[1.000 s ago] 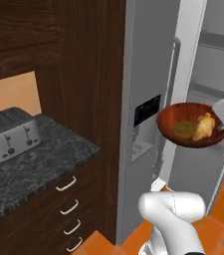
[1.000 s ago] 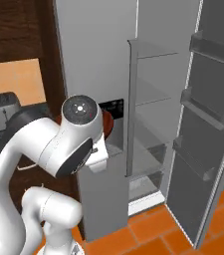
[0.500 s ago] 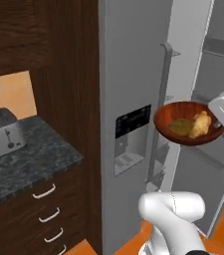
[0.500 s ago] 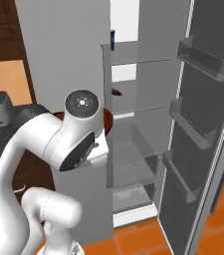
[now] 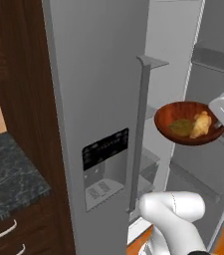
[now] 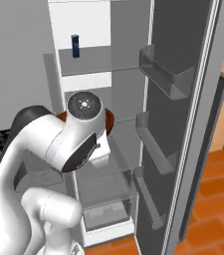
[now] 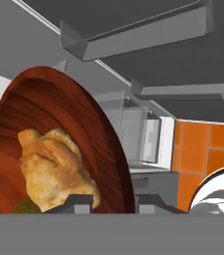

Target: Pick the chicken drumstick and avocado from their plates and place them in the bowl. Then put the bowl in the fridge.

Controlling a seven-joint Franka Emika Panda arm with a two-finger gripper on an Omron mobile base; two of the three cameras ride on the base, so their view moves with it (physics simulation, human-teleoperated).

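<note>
Currently: wide reddish-brown wooden bowl (image 5: 189, 123) held in air at open side of tall grey stainless-steel fridge (image 5: 96, 89), level with middle shelves. Contents: golden-tan lumpy chicken drumstick (image 5: 201, 124) beside dark olive-green avocado (image 5: 181, 126), touching. Two-finger gripper (image 7: 113, 201) pinched closed on bowl rim, at bowl's right in left base view. Fridge door (image 6: 183, 99) swung open, door bins showing. Small dark blue bottle (image 6: 75, 46) on top shelf.

The white arm rises beside the tall grey stainless-steel fridge (image 5: 96, 94), elbow bent, wrist reaching toward its open interior. The two-finger gripper (image 7: 114, 201) is clamped on the rim of the reddish-brown wooden bowl (image 5: 183, 113), carrying it level.
</note>
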